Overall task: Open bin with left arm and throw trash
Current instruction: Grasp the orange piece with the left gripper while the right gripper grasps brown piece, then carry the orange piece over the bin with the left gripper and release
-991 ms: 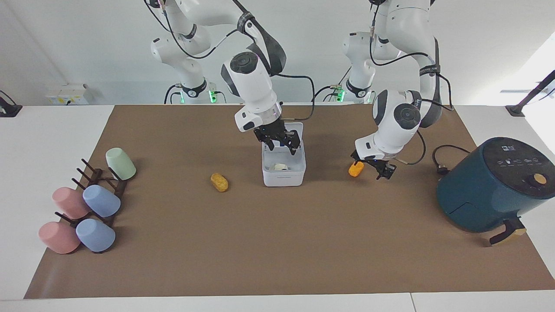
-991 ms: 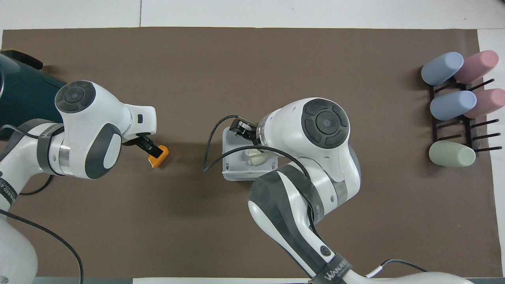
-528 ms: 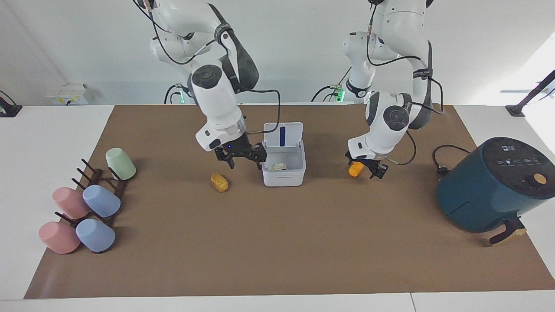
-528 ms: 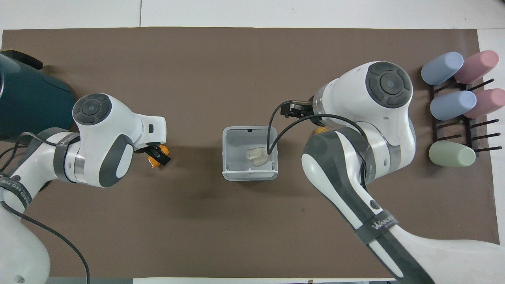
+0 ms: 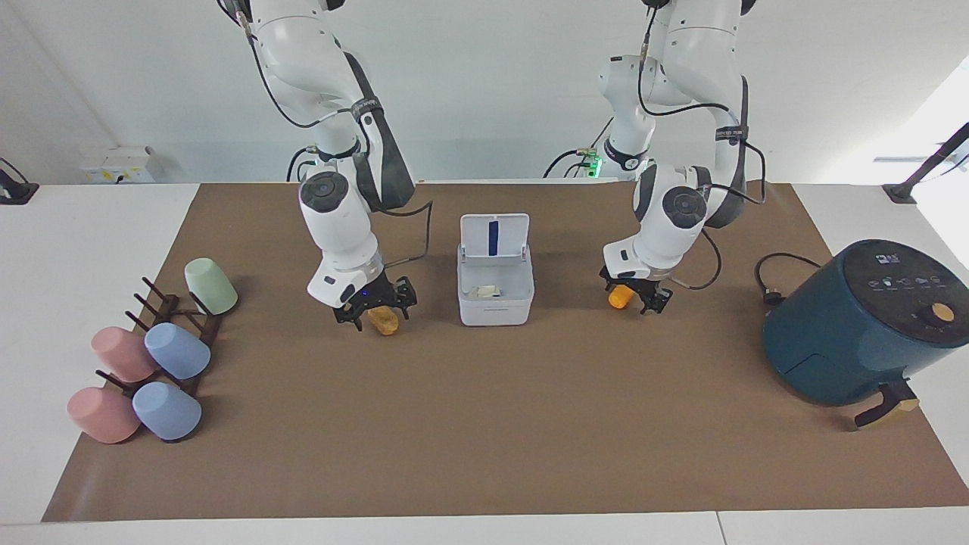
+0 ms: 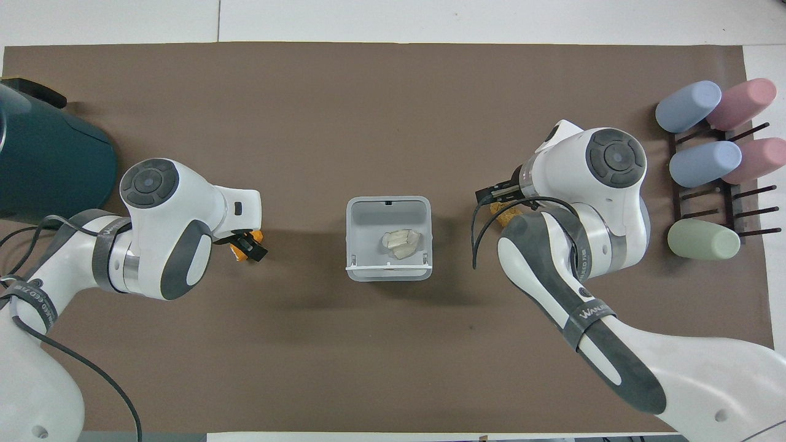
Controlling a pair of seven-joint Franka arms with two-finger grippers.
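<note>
Brown bench (image 5: 484,424), bin (image 5: 496,291) lid up, wad (image 5: 486,291) inside. Beside bin: right gripper (image 5: 376,306) fingers spread above brown lump (image 5: 384,321); left gripper (image 5: 637,296) fingers spread around orange lump (image 5: 619,297).

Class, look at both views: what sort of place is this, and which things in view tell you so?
Most likely a robotics lab set up as a mock kitchen. Two robot arms stand at a table covered by a brown mat, with staged household props: an air fryer, cups on a rack and a small open bin.
</note>
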